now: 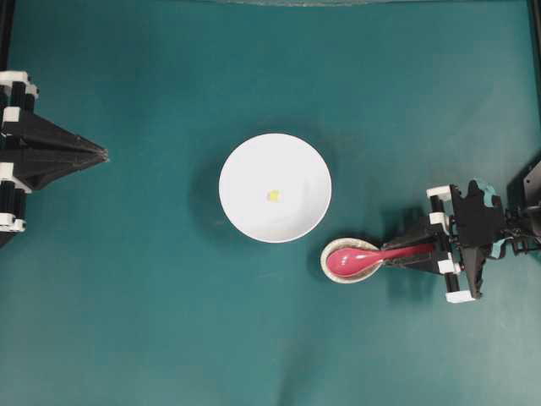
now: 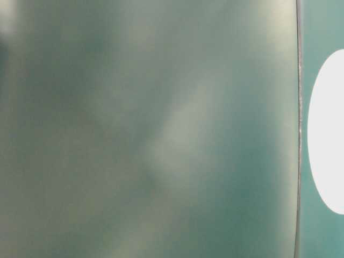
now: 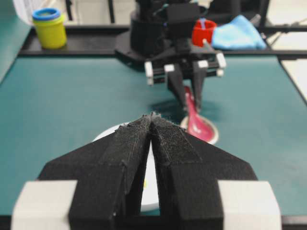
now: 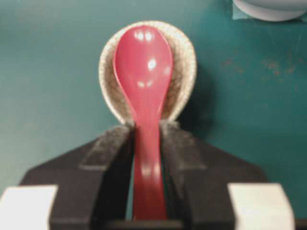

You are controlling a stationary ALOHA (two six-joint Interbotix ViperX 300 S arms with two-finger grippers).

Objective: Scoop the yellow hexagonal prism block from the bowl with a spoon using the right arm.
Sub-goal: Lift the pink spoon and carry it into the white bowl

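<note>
The white bowl [image 1: 275, 161] stands mid-table with the tiny yellow hexagonal prism block [image 1: 273, 195] lying in it. Right of the bowl, the pink-red spoon [image 1: 355, 258] rests with its scoop in a speckled beige rest [image 1: 331, 272]. My right gripper [image 1: 414, 251] has both fingers against the spoon's handle. In the right wrist view the spoon [image 4: 144, 72] runs between the jaws of the right gripper [image 4: 147, 126], fingertips touching its sides. My left gripper [image 1: 103, 154] sits shut at the far left, empty. In its wrist view the left gripper [image 3: 152, 116] hides most of the bowl [image 3: 108, 134].
Beyond the table's far edge in the left wrist view stand a yellow jar with a blue lid [image 3: 49, 28], a red cup [image 3: 204, 31] and a blue cloth [image 3: 238, 32]. The table-level view is mostly blur, with the bowl [image 2: 330, 134] at its right edge.
</note>
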